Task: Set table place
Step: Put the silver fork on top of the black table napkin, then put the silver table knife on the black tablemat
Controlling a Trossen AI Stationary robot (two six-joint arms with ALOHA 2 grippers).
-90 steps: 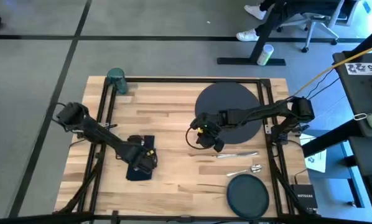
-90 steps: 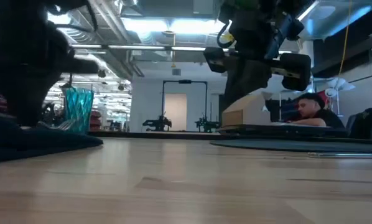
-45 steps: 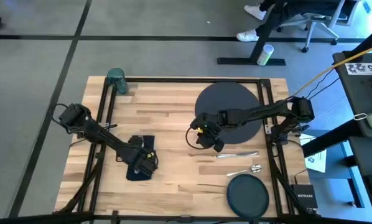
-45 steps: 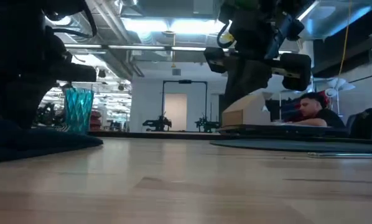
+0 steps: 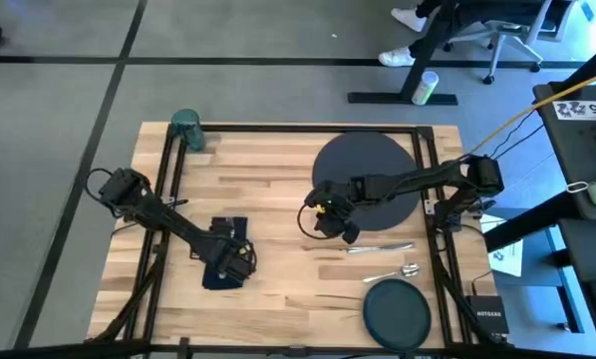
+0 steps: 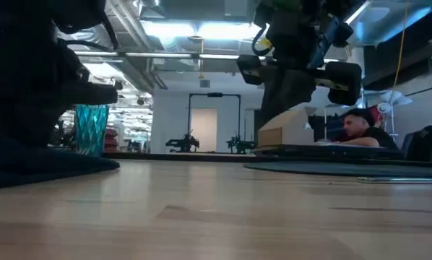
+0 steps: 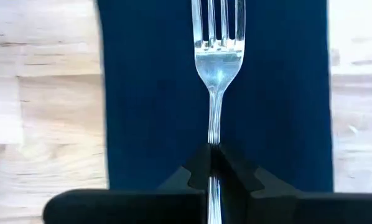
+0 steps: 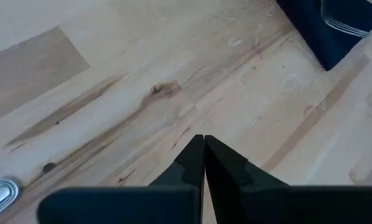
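A navy napkin (image 5: 221, 271) lies flat on the table (image 5: 278, 189) at the near left. A silver fork (image 7: 218, 68) runs along the napkin (image 7: 148, 93), and my left gripper (image 5: 235, 257) is shut on it. Whether the fork rests on the cloth or hangs just above it, I cannot tell. My right gripper (image 5: 328, 215) hangs shut and holding nothing above the table's middle (image 6: 295, 65), beside the left rim of the large dark charger (image 5: 370, 178). My left gripper pinches the fork's handle (image 7: 213, 138) between its two fingers, a little behind the neck. The fingers lie along the fork, with the tines (image 7: 218, 25) pointing away from them. The rest of the handle shows between the fingers.
A knife (image 5: 380, 248) and a spoon (image 5: 398, 270) lie near the right edge. The smaller dark plate (image 5: 396, 311) sits at the near right corner, and the teal cup (image 5: 186, 127) stands at the far left corner. Bare wood lies between the napkin and the cutlery.
My left gripper has shifted a little toward the table's right and near edges over the napkin, staying shut on the fork.
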